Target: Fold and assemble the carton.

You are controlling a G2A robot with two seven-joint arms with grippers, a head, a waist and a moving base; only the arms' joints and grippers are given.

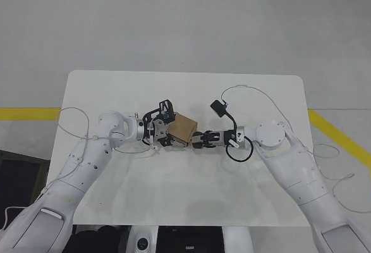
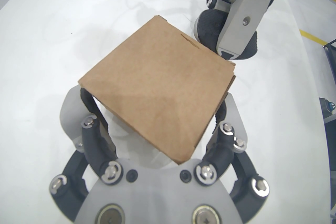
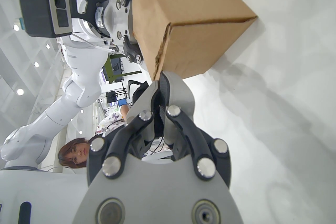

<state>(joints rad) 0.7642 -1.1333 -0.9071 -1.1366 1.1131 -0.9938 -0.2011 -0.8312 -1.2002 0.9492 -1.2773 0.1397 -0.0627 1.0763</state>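
A small brown carton (image 1: pixel 184 128) (image 2: pixel 160 93) (image 3: pixel 189 20), folded into a box shape, sits at the middle of the white table (image 1: pixel 236 183). My left gripper (image 1: pixel 165 131) (image 2: pixel 155 104) is open around the carton, one finger on each of two opposite sides. From the other side my right gripper (image 1: pixel 196 139) (image 3: pixel 160 78) is shut, and its tips touch the carton's corner where a flap edge stands slightly ajar. The left wrist view shows that right gripper (image 2: pixel 225 51) at the carton's far corner.
Thin white cables (image 1: pixel 267 95) trail over the table behind the right arm and beside the left arm (image 1: pixel 71 123). Bare table surface lies in front of and behind the carton. Yellow floor lines (image 1: pixel 21 114) run past both table ends.
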